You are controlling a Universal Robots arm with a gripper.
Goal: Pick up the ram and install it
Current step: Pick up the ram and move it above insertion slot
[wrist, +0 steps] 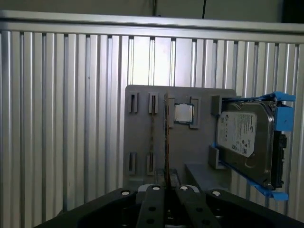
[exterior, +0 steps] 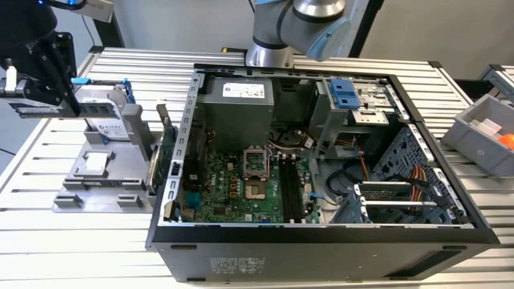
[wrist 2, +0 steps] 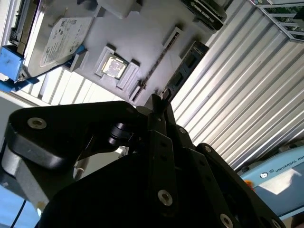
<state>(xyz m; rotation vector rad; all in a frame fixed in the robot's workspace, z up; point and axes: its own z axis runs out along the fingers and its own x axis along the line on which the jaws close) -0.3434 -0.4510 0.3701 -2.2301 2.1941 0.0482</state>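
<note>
Gripper: your gripper (exterior: 36, 107) hangs at the exterior view's left, above the grey parts holder (exterior: 92, 180) and well apart from the open computer case (exterior: 321, 235).
Grip state: the fingers (wrist: 154, 199) are drawn together on the ram (wrist: 166, 137); in the first wrist view you see it edge-on, a thin dark strip rising straight out from between the finger links.
Ram position: it sits in the gripper's clamp over the holder. In the second wrist view only its tip (wrist 2: 159, 102) pokes out past the fingers (wrist 2: 161, 142).
Long axis: the stick runs level, crosswise to the downward-pointing fingers. In the exterior view it shows as a short horizontal bar under the gripper body.
Key relation: the motherboard's long black slots (exterior: 291, 189) lie toward the exterior view's right of the gripper, inside the case, beside the processor socket (exterior: 254, 162).
Holder contents: a silver hard drive in a blue frame (wrist: 249, 142), a small square chip (wrist: 183, 114) and empty grey brackets (wrist: 134, 102).
Hard to tell: whether the ram's lower edge has lifted clear of the holder's slot; the fingers hide the grip point in both wrist views.
Cut off: the gripper body runs off the exterior view's left edge.
</note>
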